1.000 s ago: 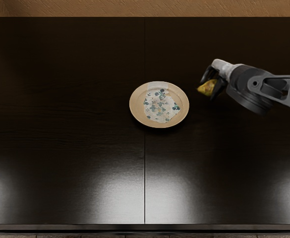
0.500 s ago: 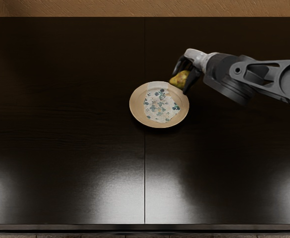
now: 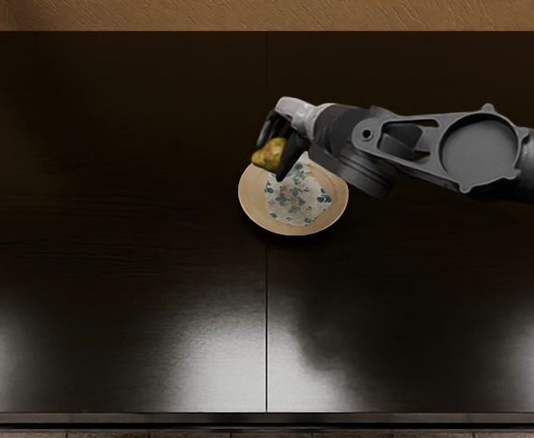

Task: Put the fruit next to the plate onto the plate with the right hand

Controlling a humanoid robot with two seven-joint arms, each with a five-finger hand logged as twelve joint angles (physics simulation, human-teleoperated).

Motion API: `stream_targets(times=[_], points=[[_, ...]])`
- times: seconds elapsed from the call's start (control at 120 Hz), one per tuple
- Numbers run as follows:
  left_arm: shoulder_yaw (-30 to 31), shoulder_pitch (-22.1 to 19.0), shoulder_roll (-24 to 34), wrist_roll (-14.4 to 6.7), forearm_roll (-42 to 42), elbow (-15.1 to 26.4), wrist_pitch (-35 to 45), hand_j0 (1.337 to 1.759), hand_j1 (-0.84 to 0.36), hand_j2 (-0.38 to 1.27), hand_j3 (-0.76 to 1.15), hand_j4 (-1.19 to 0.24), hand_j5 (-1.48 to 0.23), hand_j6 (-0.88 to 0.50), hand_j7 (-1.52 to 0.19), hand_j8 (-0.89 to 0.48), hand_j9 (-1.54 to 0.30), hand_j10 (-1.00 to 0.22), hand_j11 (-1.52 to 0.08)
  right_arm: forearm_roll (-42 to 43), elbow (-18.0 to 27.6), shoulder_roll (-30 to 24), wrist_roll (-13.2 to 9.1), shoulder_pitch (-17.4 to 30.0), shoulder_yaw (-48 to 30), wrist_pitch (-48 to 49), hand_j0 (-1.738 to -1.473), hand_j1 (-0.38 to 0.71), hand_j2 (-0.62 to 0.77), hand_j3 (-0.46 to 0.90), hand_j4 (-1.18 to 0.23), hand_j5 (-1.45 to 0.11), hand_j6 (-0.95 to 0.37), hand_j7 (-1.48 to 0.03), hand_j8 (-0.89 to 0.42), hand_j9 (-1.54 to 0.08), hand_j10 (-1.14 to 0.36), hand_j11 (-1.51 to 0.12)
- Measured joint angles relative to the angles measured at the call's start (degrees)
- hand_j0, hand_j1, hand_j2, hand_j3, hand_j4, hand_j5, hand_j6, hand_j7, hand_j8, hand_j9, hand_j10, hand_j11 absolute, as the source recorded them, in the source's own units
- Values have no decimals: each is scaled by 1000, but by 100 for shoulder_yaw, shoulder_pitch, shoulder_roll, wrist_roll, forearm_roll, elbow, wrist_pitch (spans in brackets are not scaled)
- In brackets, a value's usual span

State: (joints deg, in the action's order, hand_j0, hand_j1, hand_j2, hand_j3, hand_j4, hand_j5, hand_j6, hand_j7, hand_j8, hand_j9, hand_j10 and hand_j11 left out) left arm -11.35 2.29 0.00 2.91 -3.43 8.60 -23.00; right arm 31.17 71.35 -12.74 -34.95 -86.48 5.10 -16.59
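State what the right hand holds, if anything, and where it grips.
The right hand holds the yellow fruit, its fingers curled over the fruit's top and right side, by the plate's far rim.

One plate (image 3: 249,195), tan-rimmed, with one speckled blue-green centre. One yellow-brown fruit (image 3: 267,155). One robot arm in view, ending in one right hand (image 3: 289,130). One dark tabletop (image 3: 111,274), split by one seam into two panels.

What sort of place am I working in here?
Probably a simulated dining setup: a dark, glossy table, one patterned plate, and a yellowish fruit held in the right hand over the plate's far rim.
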Motion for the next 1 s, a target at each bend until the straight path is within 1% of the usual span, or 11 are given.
stream_targets(times=[0.125,0.208,0.275,0.358,0.45,0.517,0.617,0.667,0.792,0.875,1.0], points=[[0,0,0,-1,0,0,-2,1658,333,3,0,-13,-17,-13,-17,-13,-17,-13,-17,43,-195,125,-3,156,4,1,-1657,273,265,-2,-698,-1019,-416,-956,-345,-1027,-563,-1041],[0,0,0,-1,0,1,-1,1658,334,3,0,-13,-17,-13,-17,-13,-17,-13,-17,39,-324,213,-4,151,43,8,-1657,83,174,0,-480,-698,-292,-656,-245,-703,-390,-713],[0,0,0,-1,0,1,0,1658,334,3,0,-13,-17,-13,-17,-13,-17,-13,-17,34,-372,252,-5,137,60,10,-1658,-38,126,0,-346,-504,-211,-473,-177,-507,-282,-514],[-1,0,0,-1,0,0,1,1658,334,3,0,-13,-17,-13,-17,-13,-17,-13,-17,27,-393,274,-5,123,67,14,-1658,-143,84,0,-230,-335,-141,-315,-118,-337,-187,-342],[0,0,0,0,0,0,-1,1658,334,2,0,-13,-17,-13,-17,-13,-17,-13,-17,-120,-351,261,-5,132,50,3,-1658,-217,54,0,-148,-214,-91,-201,-76,-215,-120,-218],[-1,0,0,-1,0,1,-1,1658,334,2,0,-13,-17,-13,-17,-13,-17,-13,-17,-329,-113,155,-5,151,-107,-55,-1658,-254,39,0,-107,-154,-66,-145,-55,-155,-87,-157],[0,0,0,-1,0,0,1,1658,334,2,0,-13,-17,-13,-17,-13,-17,-13,-17,-721,751,-345,-5,251,-689,-92,-1658,-291,24,0,-66,-95,-41,-89,-35,-95,-54,-97],[0,0,0,-1,0,0,0,1658,334,2,0,-13,-17,-13,-17,-13,-17,-13,-17,-929,1081,-554,-5,469,-1175,139,-1658,-304,19,0,-52,-74,-33,-69,-27,-75,-42,-76],[0,0,0,-1,0,-1,1,1658,334,2,0,-13,-17,-13,-17,-13,-17,-13,-17,-1697,1597,-851,-5,1524,-2900,1681,-1658,-325,10,0,-28,-40,-18,-38,-15,-40,-23,-41],[1,0,0,-1,0,-1,0,1658,334,2,0,-13,-17,-13,-17,-13,-17,-13,-17,-2437,1764,-1086,-5,2055,-3723,2873,-1658,-333,7,0,-19,-27,-12,-25,-10,-27,-15,-27],[1,-4,0,-1,0,0,0,1658,334,2,0,-13,-17,-13,-17,-13,-17,-13,-17,-3382,1835,-1803,-5,2817,-4503,4396,-1658,-340,4,0,-10,-15,-7,-14,-6,-15,-8,-15]])
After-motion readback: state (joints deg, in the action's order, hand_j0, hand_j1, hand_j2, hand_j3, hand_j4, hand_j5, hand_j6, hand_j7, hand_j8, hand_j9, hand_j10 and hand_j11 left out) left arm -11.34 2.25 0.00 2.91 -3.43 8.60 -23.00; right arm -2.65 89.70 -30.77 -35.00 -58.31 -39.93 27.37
